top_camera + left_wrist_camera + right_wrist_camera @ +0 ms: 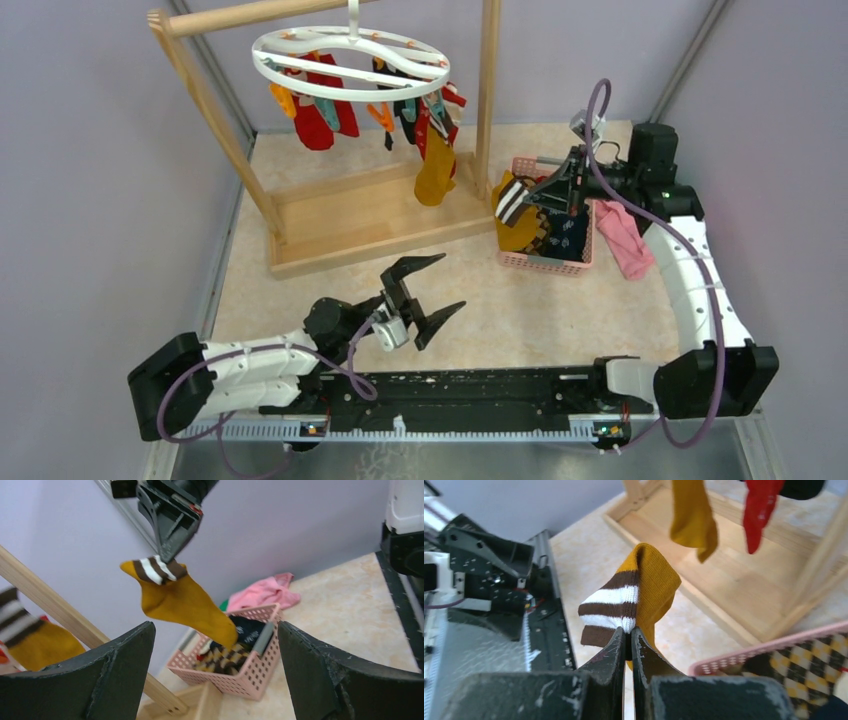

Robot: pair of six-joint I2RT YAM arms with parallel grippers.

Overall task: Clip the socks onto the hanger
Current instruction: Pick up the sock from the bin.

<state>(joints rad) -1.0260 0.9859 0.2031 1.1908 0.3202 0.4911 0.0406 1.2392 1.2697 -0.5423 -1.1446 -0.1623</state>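
My right fingers (610, 652) clamp the mustard sock (651, 580) by its cuff; left fingers (120, 670) gape empty. Next I pass it to my left fingers.

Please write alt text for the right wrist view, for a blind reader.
The right hand is shut on the striped cuff of a mustard sock. Behind, a second mustard sock and a red sock hang over the wooden rack, and a pink basket holding an argyle sock shows at lower right.

Right tool (629, 634) clamped on mustard sock (651, 575) at striped cuff, near wooden rack (734, 585); second mustard sock (694, 515) over the rack's base.
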